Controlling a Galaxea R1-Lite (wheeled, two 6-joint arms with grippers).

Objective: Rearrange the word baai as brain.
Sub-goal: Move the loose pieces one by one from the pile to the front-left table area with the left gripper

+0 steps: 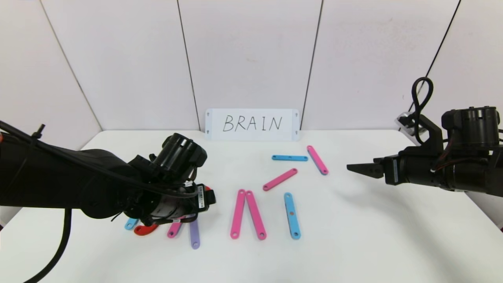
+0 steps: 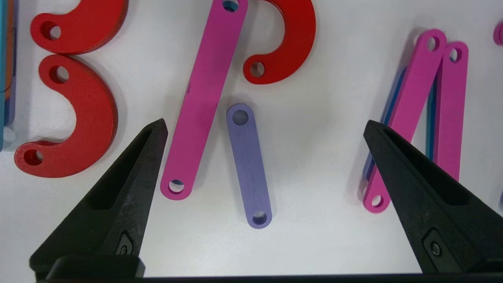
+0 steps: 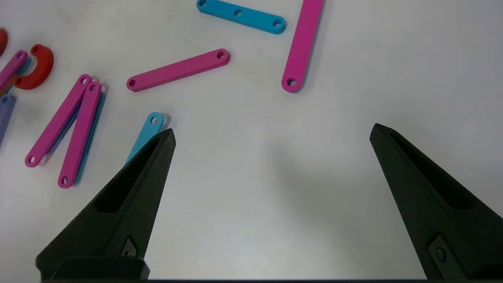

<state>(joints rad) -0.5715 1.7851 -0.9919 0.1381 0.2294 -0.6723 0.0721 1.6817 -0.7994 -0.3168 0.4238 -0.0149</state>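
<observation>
Your left gripper [image 2: 261,129] is low over the near-left part of the white table [image 1: 353,236], jaws spread wide and grasping nothing. Between its fingertips [image 2: 155,131] lie a long pink strip [image 2: 204,98] and a short purple strip [image 2: 249,165], side by side and slightly apart. A red C-curve [image 2: 290,43] sits against the pink strip's far end. Two further red curves [image 2: 78,122] lie stacked to one side, next to a blue strip of which you see only an edge.

The remaining letter pieces are spread across the table centre. A pair of pink strips [image 1: 247,214] meets at the far ends and splays toward you; the wrist views show blue strips beneath them. Just right of that pair lies a single blue strip [image 1: 292,215]. Farther back you find a tilted pink strip [image 1: 280,179], a blue three-hole strip [image 1: 290,158], and another pink strip [image 1: 317,160] slanting off its right end.

Your right gripper [image 3: 271,133] hovers above bare table at the right, jaws also wide apart and empty, well clear of all pieces.

The white card [image 1: 251,124] stands against the back wall. Its black handwriting reads "BRAIN".
</observation>
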